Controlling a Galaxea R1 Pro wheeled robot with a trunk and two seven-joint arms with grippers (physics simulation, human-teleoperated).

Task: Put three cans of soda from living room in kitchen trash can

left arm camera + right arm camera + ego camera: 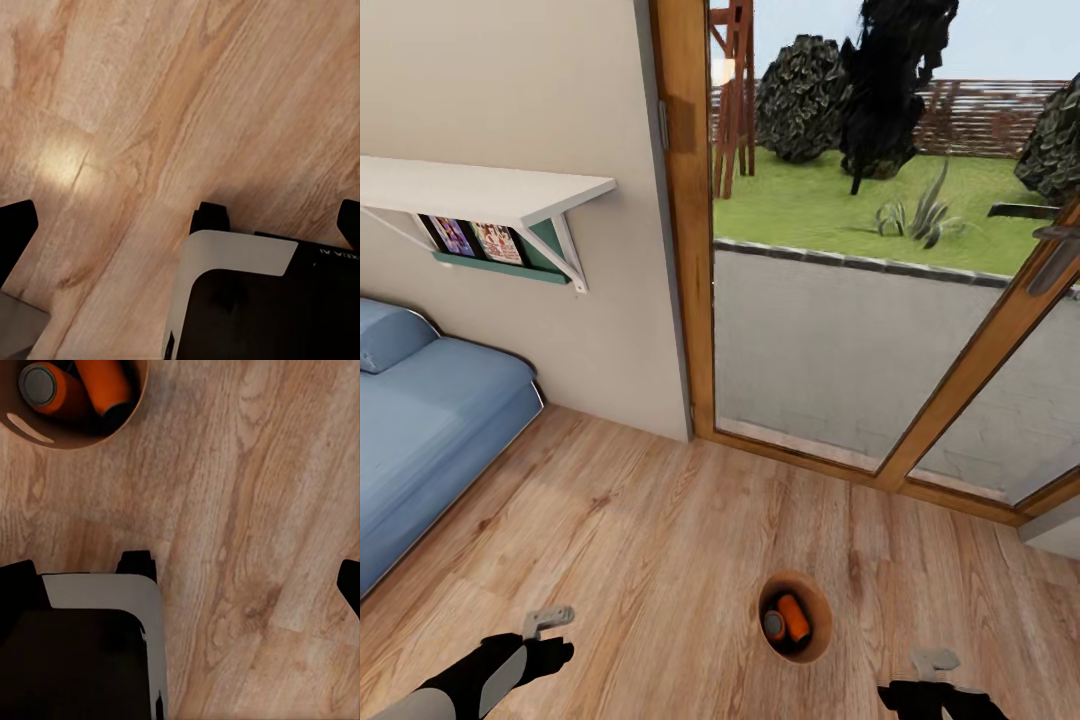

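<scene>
The copper-brown trash can (821, 611) stands on the wood floor in the living room, between my two arms and a little ahead of them. Inside it lie two orange soda cans (794, 616), one showing its grey end (774, 626). The right wrist view looks down on the bin (73, 439) and both cans (105, 381), off to one side of the right gripper (180, 577). My left gripper (550, 619) and right gripper (934, 661) hang low over the floor, both open and empty. Whether a third can lies beneath the two is hidden.
A blue sofa (430, 420) sits at the left under a white wall shelf (490, 190). Wood-framed glass doors (690, 230) face a garden ahead. Bare wood floor (640, 540) stretches around the bin. Only wood floor is under the left gripper.
</scene>
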